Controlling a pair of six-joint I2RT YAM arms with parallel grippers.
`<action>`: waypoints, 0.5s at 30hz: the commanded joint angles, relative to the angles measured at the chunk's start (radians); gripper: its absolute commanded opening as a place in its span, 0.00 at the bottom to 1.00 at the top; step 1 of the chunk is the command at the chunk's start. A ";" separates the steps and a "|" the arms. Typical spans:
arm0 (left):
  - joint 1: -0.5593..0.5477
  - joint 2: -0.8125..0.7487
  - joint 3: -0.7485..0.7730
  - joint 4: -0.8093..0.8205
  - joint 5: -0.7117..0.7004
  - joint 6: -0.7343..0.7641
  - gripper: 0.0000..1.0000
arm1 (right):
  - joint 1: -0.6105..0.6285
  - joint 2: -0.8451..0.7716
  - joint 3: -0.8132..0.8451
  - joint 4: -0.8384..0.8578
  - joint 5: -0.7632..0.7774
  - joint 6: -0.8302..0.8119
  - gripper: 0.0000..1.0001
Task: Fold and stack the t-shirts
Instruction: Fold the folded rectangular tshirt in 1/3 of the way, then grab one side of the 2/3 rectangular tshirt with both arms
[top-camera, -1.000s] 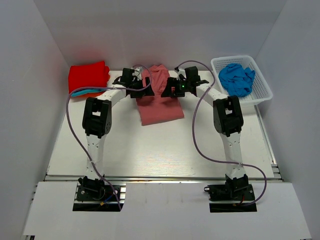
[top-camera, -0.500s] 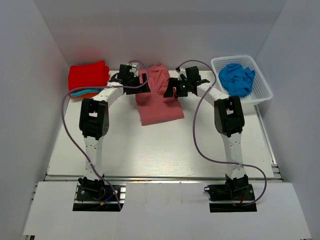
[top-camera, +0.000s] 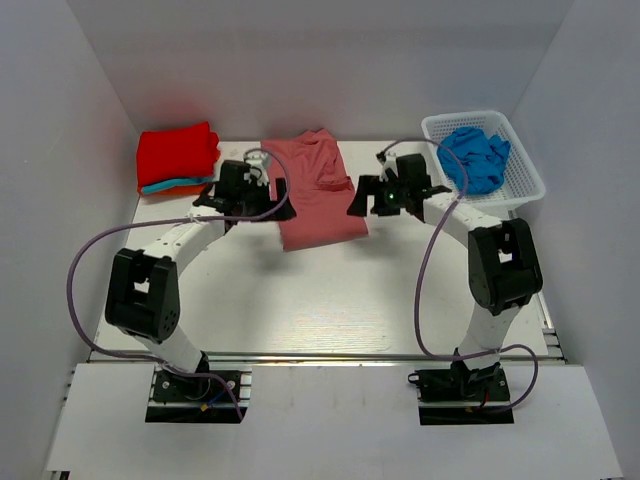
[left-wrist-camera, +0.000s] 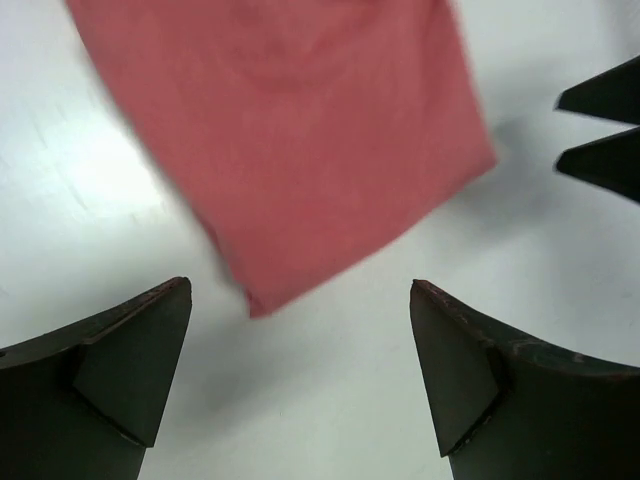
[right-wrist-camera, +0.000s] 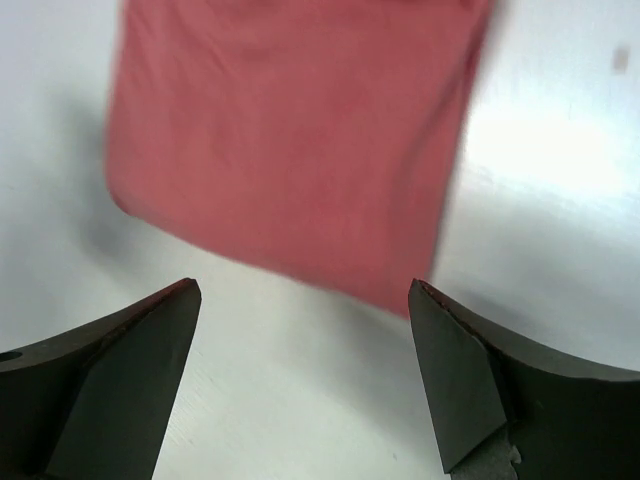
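A dusty rose-red t-shirt (top-camera: 315, 190) lies mostly flat, folded into a long strip, at the middle back of the table. It also shows in the left wrist view (left-wrist-camera: 290, 130) and the right wrist view (right-wrist-camera: 290, 130). My left gripper (top-camera: 268, 205) is open and empty just left of the strip. My right gripper (top-camera: 362, 200) is open and empty just right of it. A folded bright red t-shirt (top-camera: 178, 152) lies on a turquoise one (top-camera: 165, 186) at the back left. A crumpled bright blue t-shirt (top-camera: 474, 156) lies in the basket.
A white lattice basket (top-camera: 528, 180) stands at the back right. White walls close in the left, right and back. In the left wrist view the right gripper's dark fingertips (left-wrist-camera: 605, 130) show at the right edge.
Both grippers have let go of the rose-red shirt and drawn back toward the near side and outward. The shirt's top part is still bunched.
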 joint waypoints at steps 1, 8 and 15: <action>-0.029 0.020 -0.072 -0.007 0.037 -0.019 1.00 | -0.006 -0.030 -0.113 0.000 0.073 -0.011 0.90; -0.058 0.126 -0.095 0.045 0.047 -0.008 1.00 | -0.003 0.040 -0.110 -0.037 0.076 -0.015 0.90; -0.058 0.214 -0.095 0.054 0.028 0.016 0.87 | -0.009 0.114 -0.070 -0.045 0.089 -0.019 0.88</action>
